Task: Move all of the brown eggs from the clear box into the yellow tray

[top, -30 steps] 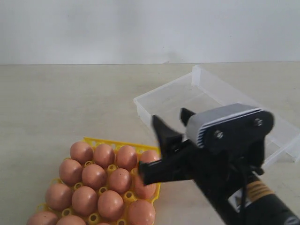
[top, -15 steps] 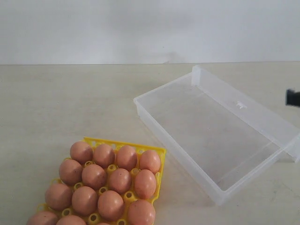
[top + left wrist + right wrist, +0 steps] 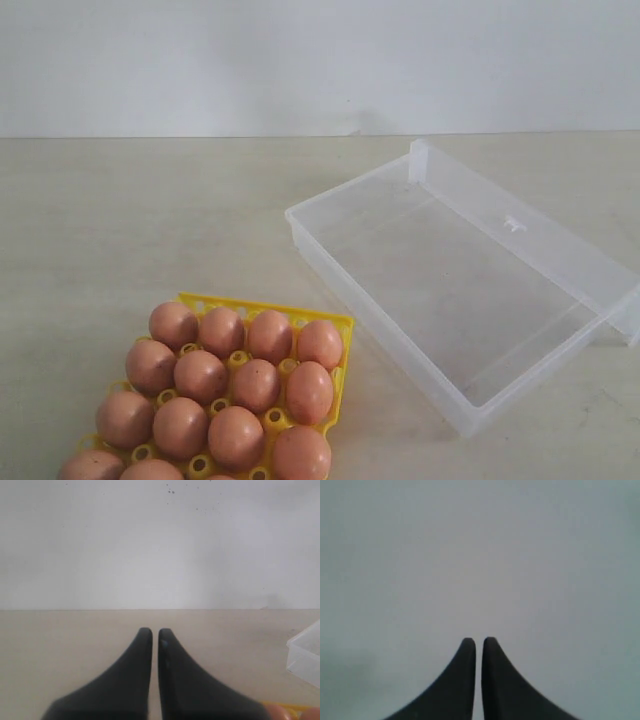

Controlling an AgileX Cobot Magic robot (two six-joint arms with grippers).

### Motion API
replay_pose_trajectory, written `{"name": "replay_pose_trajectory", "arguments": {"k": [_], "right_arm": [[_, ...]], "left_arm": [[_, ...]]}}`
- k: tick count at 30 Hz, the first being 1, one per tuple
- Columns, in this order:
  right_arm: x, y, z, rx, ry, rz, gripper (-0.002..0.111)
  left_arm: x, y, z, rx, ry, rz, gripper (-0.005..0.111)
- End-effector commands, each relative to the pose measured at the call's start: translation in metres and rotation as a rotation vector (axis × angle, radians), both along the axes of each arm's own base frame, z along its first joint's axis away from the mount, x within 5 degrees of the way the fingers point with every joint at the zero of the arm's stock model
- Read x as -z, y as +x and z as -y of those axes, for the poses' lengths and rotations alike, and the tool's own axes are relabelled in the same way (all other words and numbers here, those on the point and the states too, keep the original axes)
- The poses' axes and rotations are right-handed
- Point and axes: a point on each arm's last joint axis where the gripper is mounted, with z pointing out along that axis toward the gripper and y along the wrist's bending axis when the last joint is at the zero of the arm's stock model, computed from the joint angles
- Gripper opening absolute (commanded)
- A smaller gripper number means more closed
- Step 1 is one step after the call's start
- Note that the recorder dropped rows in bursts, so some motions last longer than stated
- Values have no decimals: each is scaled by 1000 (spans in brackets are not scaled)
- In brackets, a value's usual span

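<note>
Fourteen brown eggs (image 3: 255,385) show, the lowest cut off at the bottom edge. There is one yellow tray (image 3: 262,309) and one clear box (image 3: 450,300). Two pincers appear: the left pincer (image 3: 155,632) and the right pincer (image 3: 478,641).

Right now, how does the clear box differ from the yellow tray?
The clear box holds nothing; the yellow tray is packed with brown eggs. The box is see-through with smooth walls; the tray is opaque with cup holes. The box looks larger than the tray. Both rest flat on the table.
</note>
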Motion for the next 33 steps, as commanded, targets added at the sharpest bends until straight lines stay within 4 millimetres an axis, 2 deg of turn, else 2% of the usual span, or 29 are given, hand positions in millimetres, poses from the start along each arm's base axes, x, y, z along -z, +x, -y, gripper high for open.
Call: {"name": "replay_pose_trajectory", "arguments": {"k": [1, 3, 5, 8, 10, 12, 15, 18, 19, 20, 21, 22, 23, 25, 26, 28, 31, 33], "right_arm": [[-9, 10, -64, -414, -510, -349, 0], [-1, 5, -85, -523, -531, -457, 0], [-2, -3, -97, -527, -462, -468, 0], [-15, -31, -99, -328, -477, -404, 0], [-34, -67, -93, -113, -598, -325, 0], [-50, -112, -89, 22, -683, -231, 0], [-55, -174, -73, 130, -595, -108, 0], [-24, -208, -58, 65, -259, -121, 0], [8, -216, -56, -24, -71, -195, 0], [26, -218, -59, -87, 2, -244, 0], [57, -221, -67, -227, 160, -322, 0], [72, -222, -71, -284, 270, -376, 0], [95, -229, -74, -325, 499, -495, 0], [121, -243, -72, -259, 669, -684, 0], [127, -249, -70, -237, 686, -732, 0], [128, -255, -66, -209, 659, -721, 0], [124, -255, -65, -223, 566, -679, 0], [117, -252, -67, -273, 441, -609, 0]], "left_arm": [[-2, -1, 0, 7, -10, 9, 4], [-2, -1, 0, 7, -10, 9, 4], [-2, -1, 0, 7, -11, 12, 4], [-2, -1, 0, 7, -11, 12, 4], [-2, -1, 0, 7, -11, 12, 4], [-2, -1, 0, 7, -11, 12, 4], [-2, -1, 0, 7, -11, 12, 4], [-2, -1, 0, 7, -11, 12, 4], [-2, -1, 0, 7, -11, 12, 4], [-2, -1, 0, 7, -11, 12, 4], [-2, -1, 0, 7, -11, 12, 4], [-2, -1, 0, 7, -11, 12, 4], [-2, -1, 0, 7, -11, 12, 4], [-2, -1, 0, 7, -10, 9, 4], [-2, -1, 0, 7, -10, 9, 4], [-2, -1, 0, 7, -10, 9, 4], [-2, -1, 0, 7, -10, 9, 4], [-2, -1, 0, 7, -10, 9, 4]]}}
